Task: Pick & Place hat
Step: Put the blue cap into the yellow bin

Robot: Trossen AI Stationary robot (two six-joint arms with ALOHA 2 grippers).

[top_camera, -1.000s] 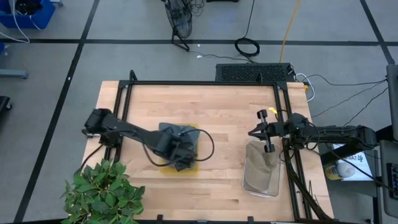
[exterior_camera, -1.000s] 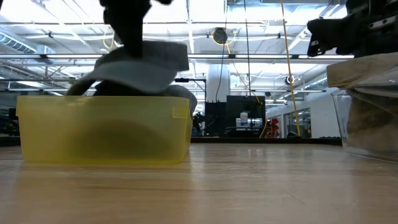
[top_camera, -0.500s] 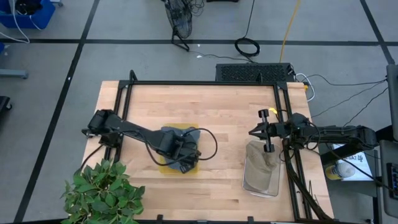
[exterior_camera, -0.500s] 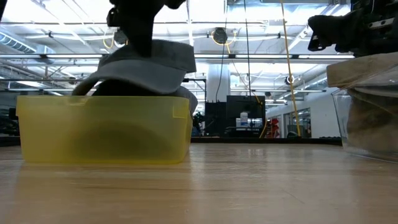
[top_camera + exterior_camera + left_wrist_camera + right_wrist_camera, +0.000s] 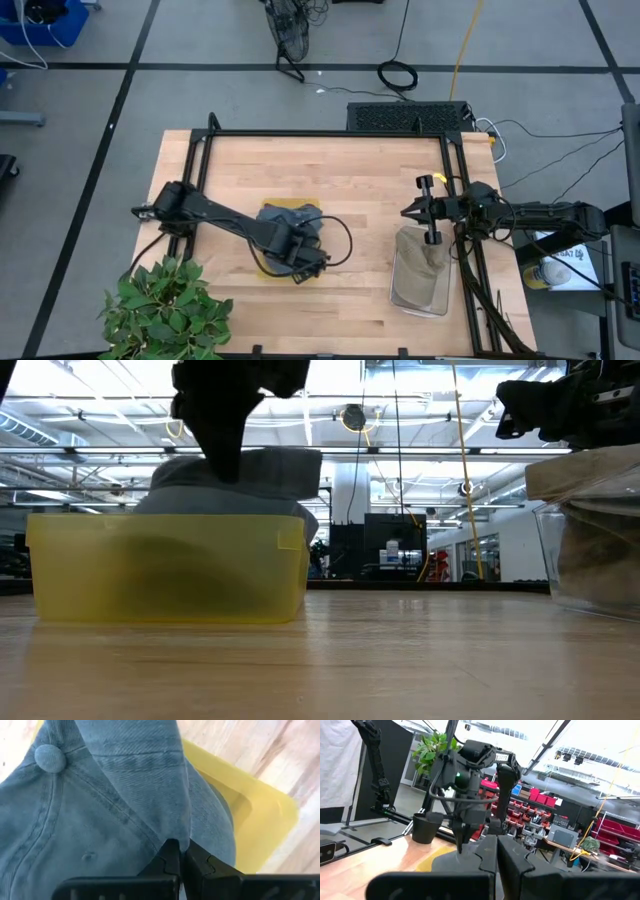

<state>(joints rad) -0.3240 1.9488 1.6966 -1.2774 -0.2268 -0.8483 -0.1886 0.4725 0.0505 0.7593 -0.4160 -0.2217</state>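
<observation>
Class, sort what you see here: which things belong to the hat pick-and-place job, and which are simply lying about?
Job: grey hat; yellow bin; left gripper, shut on the hat.

Lying about: clear bin holding tan cloth; potted plant; right gripper, waiting.

Printed labels on the left arm and on an item at the right edge overhead.

High camera: directly overhead, whole desk (image 5: pixel 340 170) in frame. Low camera: desk level, facing the room behind. Left wrist camera: close on the grey hat (image 5: pixel 250 815), also seen at 7 o'clock overhead. Right wrist camera: faces the opposite arm.
</observation>
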